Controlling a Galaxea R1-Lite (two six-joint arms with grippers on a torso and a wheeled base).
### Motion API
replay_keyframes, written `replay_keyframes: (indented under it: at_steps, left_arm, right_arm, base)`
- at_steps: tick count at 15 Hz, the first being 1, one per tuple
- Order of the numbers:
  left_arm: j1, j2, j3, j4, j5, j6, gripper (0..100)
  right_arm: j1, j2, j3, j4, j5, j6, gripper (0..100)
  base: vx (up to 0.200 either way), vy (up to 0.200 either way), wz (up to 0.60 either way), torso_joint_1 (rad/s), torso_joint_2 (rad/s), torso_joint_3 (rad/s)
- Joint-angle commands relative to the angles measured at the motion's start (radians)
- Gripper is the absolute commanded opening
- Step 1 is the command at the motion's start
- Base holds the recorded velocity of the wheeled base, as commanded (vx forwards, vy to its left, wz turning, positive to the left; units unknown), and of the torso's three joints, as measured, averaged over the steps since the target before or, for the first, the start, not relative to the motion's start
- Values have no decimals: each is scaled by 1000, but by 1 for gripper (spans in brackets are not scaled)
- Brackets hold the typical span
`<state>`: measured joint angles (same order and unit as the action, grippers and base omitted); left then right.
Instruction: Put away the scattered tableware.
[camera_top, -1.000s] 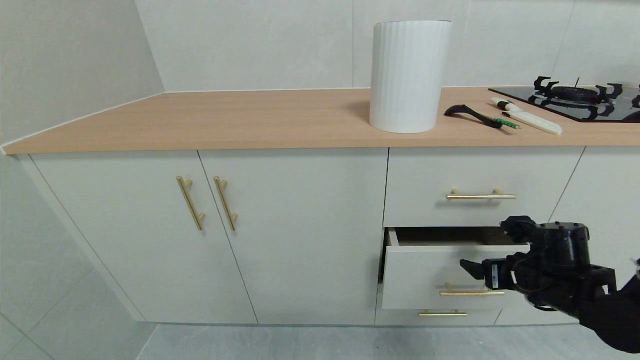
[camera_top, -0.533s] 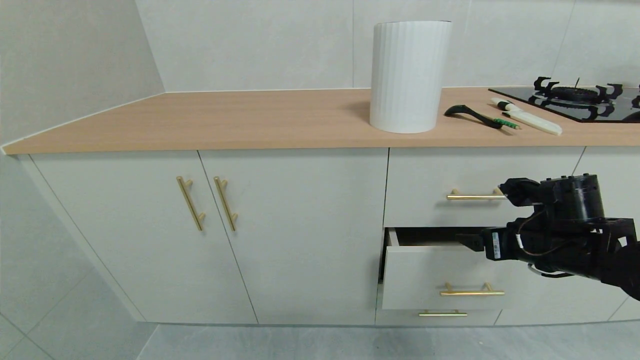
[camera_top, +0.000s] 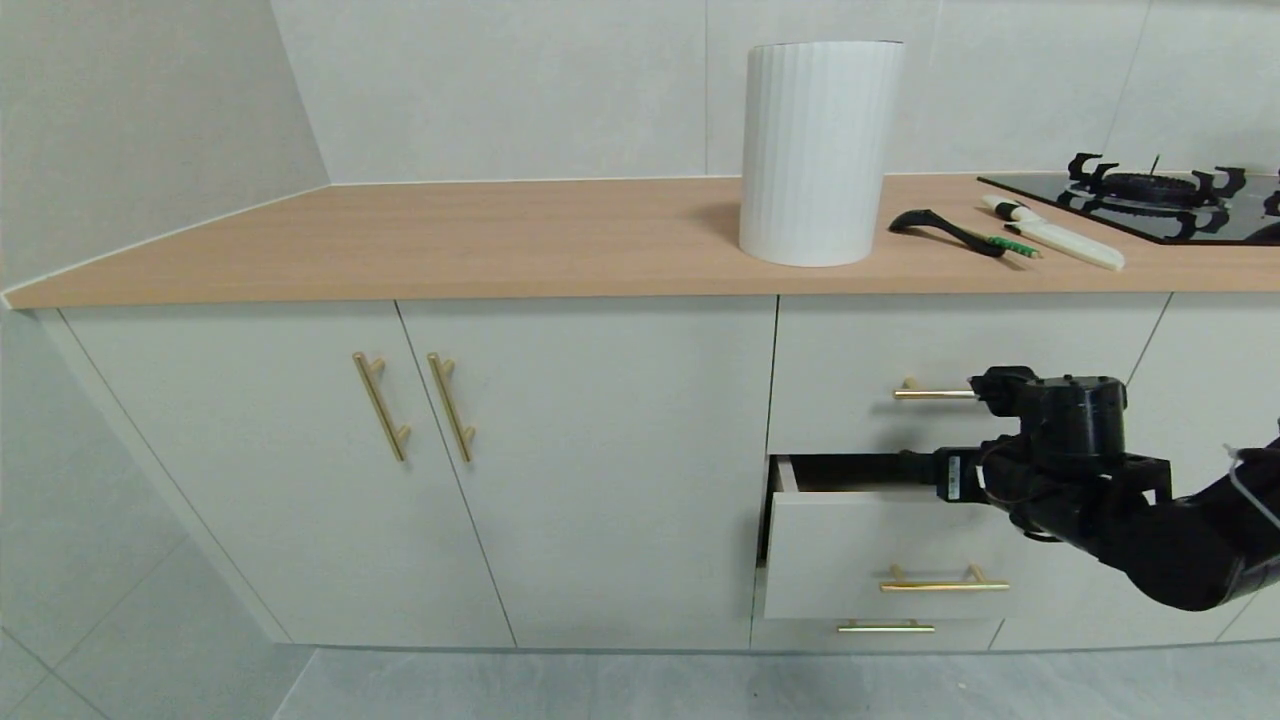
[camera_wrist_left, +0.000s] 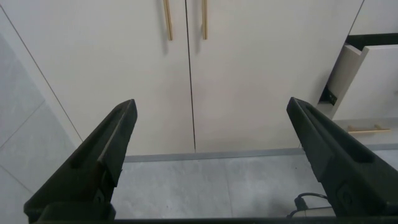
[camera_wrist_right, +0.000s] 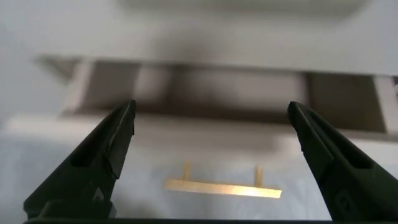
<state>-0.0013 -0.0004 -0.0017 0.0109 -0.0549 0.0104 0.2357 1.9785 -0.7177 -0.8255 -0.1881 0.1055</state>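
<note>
Wood counter (camera_top: 450, 240), drawer (camera_top: 870, 545) part-open at lower right: storage looks almost ready, nothing picked up yet.
Right gripper (camera_top: 940, 424), fingers spread wide & empty, sits just in front of the drawer gap, near the brass handle (camera_top: 935, 394) above. The tableware lies at upper right on the counter, well apart from it: black ladle (camera_top: 945, 230), white knife (camera_top: 1055, 240), a small green piece (camera_top: 1020, 246). All of it sits between the white ribbed canister (camera_top: 815, 150) and the hob (camera_top: 1150, 200). Left gripper (camera_wrist_left: 210, 109) is also spread, empty, facing the cabinet doors (camera_wrist_left: 193, 62). Probably the next step is opening the drawer further — arm staying low, fingers pulling at the gap.
</note>
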Motion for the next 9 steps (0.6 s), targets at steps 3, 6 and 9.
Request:
replay_keyframes:
  at_steps: [3,6,9]
  left_arm:
    - [0,0,0,0,0,0,100]
    - [0,0,0,0,0,0,100]
    - [0,0,0,0,0,0,100]
  right_arm:
    - [-15,102,-31,-17,-7,42,100]
    - [-33,126,-46,-17,-5,54,100]
    - [-33,146,-43,-15,-5,49,100]
  base:
    - [0,0,0,0,0,0]
    - [0,0,0,0,0,0]
    - [0,0,0,0,0,0]
